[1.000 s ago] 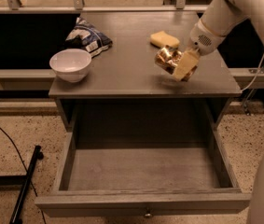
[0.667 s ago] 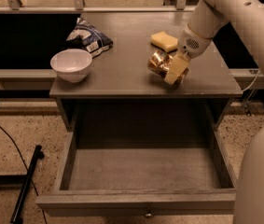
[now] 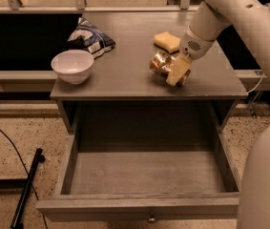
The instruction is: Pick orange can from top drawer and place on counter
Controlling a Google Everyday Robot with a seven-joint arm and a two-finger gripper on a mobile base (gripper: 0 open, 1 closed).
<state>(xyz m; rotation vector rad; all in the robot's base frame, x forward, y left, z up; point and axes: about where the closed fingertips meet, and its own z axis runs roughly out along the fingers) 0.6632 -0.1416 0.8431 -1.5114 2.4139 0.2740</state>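
The orange can point(image 3: 161, 65) is shiny copper-orange and lies tilted on its side over the right front part of the counter point(image 3: 125, 75). My gripper point(image 3: 176, 70) is opening at the can, its cream fingers point(image 3: 178, 71) at the can's right end. The can is at or just above the counter surface; I cannot tell whether it touches. The top drawer point(image 3: 144, 175) is pulled fully open below, with nothing inside it. Its small knob point(image 3: 150, 219) shows on the front panel.
A yellow sponge point(image 3: 167, 41) lies just behind the can. A white bowl point(image 3: 72, 66) stands at the counter's left front. A blue-and-white snack bag point(image 3: 89, 36) lies behind the bowl. My white arm point(image 3: 239, 18) comes in from the upper right.
My gripper has carried the can leftward and lower, toward the counter surface in front of the sponge. The drawer, bowl, bag and sponge have not moved.
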